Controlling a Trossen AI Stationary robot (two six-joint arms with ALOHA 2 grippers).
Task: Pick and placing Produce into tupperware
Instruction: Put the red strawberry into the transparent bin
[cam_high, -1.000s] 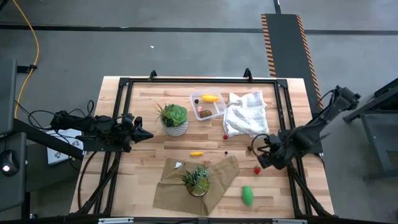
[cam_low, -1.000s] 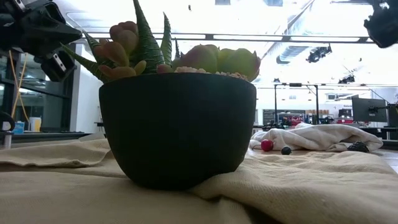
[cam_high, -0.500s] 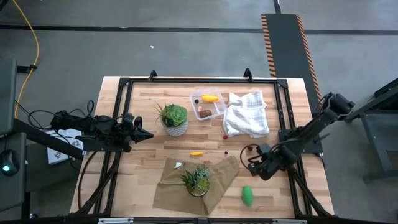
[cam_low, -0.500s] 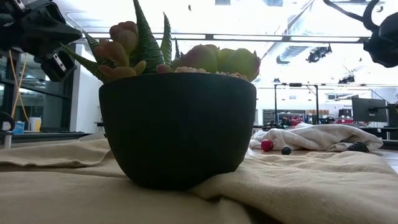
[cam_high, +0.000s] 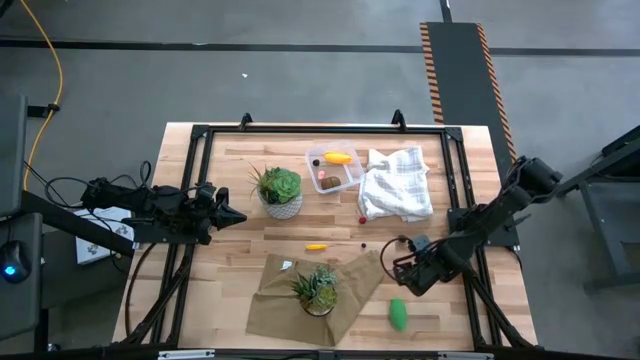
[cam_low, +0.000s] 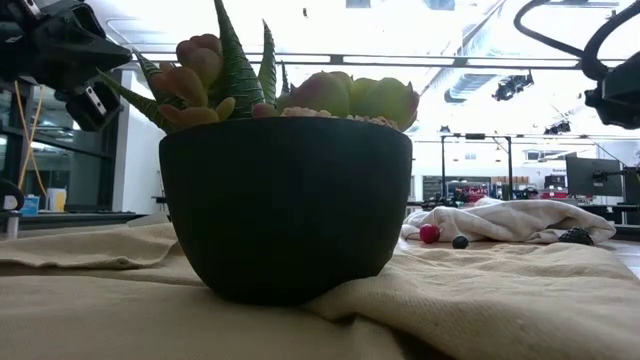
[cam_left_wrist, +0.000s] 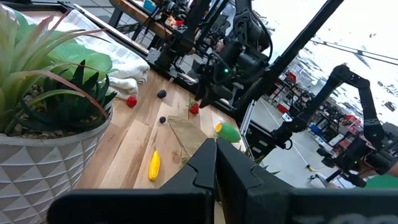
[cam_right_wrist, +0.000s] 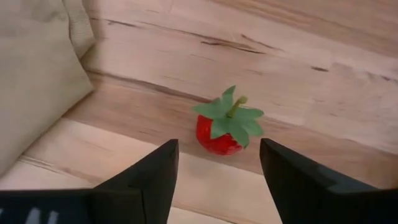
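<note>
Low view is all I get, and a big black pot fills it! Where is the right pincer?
Observer: The right pincer hovers over the table's right side, just past the tan cloth.
Operator: What's under it?
Observer: A red strawberry with a green leafy top, on bare wood, seen between the open fingers.
Operator: Is anything in the box yet?
Observer: Yes, the tupperware holds a yellow piece and a brown ball.
</note>
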